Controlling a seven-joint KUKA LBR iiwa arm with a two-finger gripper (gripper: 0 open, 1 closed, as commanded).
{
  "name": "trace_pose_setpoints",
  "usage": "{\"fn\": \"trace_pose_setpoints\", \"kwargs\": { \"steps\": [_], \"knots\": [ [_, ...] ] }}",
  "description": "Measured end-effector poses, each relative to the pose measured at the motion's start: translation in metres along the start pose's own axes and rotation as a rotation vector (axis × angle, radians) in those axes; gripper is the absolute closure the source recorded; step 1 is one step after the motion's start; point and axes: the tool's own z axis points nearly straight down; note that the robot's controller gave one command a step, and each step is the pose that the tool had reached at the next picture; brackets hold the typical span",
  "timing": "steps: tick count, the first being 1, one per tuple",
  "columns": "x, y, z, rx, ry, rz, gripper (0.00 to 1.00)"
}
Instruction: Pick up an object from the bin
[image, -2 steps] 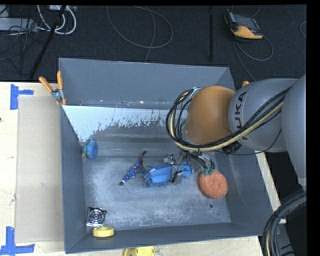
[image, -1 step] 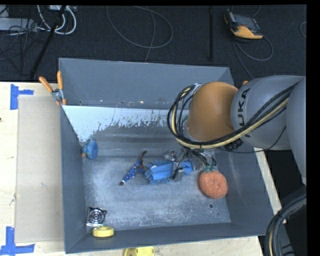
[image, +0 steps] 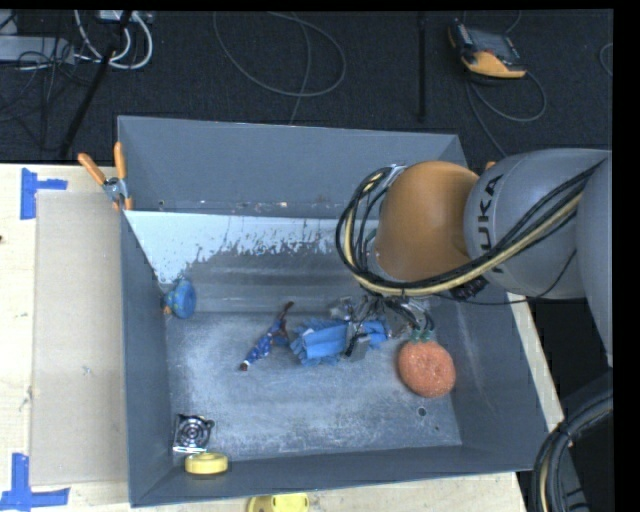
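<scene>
Yellow and flat, a small round disc (image: 207, 463) lies in the near left corner of the grey metal bin (image: 300, 170), and touching it on the far side we see a small square metal part (image: 192, 432) with a spiral face. Further in, towards the right wall, rests a rough orange-red ball (image: 427, 368). Just to its left, about the middle of the floor, lies a crumpled blue piece (image: 322, 343), and beside that, further left, a thin dark blue stick (image: 264, 342) set at a slant. The pincer (image: 365, 328) comes down at the right end of the crumpled blue piece, touching or nearly touching it, with the orange-red ball close on its near right side. We cannot tell whether the pincer is open or closed, nor whether it grips the blue piece, since the wrist and its cables hang over it. Above it sits the arm's orange cover (image: 425, 222), ringed by black and yellow cables. Well apart, against the left wall, we see a small round blue thing (image: 182, 298).
</scene>
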Motion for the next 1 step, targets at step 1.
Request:
{"fn": "trace_pose_setpoints", "kwargs": {
  "steps": [1],
  "knots": [
    [0.0021,0.0007,-0.0076,-0.002,0.010,0.000,1.00]
  ]
}}
